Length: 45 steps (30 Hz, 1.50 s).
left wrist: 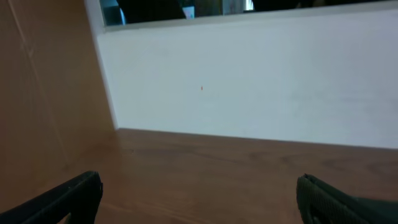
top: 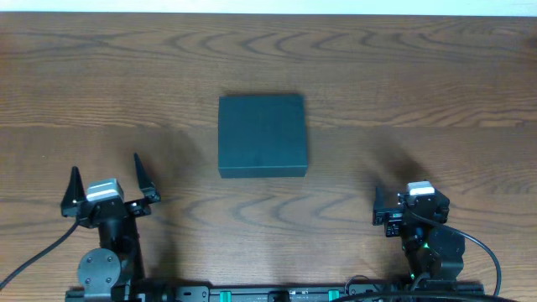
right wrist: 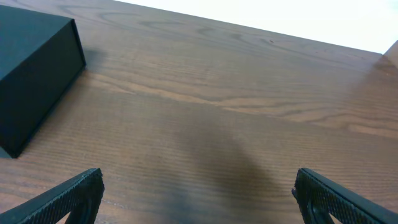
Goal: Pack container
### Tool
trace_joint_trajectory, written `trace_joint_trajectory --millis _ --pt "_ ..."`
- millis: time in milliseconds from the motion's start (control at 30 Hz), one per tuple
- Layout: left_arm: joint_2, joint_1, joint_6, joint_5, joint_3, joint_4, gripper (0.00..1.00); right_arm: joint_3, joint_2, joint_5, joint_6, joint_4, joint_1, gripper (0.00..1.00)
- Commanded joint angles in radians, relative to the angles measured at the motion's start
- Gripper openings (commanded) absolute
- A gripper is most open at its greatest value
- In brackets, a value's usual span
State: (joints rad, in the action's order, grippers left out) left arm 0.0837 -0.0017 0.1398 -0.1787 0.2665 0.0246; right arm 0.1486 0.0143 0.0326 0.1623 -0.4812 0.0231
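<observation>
The container [top: 262, 134] is a dark teal square box lying with its lid closed at the middle of the wooden table [top: 419, 75]. In the right wrist view its corner [right wrist: 31, 68] shows at the far left. My left gripper [top: 106, 172] is near the front left, well apart from the box, with its fingers spread wide. In its own view the left gripper [left wrist: 199, 186] is open over bare wood. My right gripper [top: 411, 195] sits near the front right, also away from the box. Seen from its wrist, the right gripper [right wrist: 199, 180] is open with nothing between its fingers.
A white wall [left wrist: 249, 81] rises behind the table's far edge, and a wooden panel [left wrist: 43, 81] stands at the left in the left wrist view. Both arm bases and their cables [top: 33, 260] line the front edge.
</observation>
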Motion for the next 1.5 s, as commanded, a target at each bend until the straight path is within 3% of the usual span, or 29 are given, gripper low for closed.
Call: trace_joint_trajectory --millis 0,767,1467 --pt "-0.042 0.004 0.017 0.011 -0.039 -0.008 0.98 -0.013 -0.009 -0.006 -0.011 0.000 0.008 0.99" --pt "-0.082 0.000 0.017 0.010 -0.220 -0.008 0.98 -0.013 -0.009 -0.006 -0.011 0.000 0.008 0.99" --pt "-0.082 0.000 0.017 0.011 -0.262 0.031 0.98 -0.013 -0.009 -0.006 -0.011 0.000 0.008 0.99"
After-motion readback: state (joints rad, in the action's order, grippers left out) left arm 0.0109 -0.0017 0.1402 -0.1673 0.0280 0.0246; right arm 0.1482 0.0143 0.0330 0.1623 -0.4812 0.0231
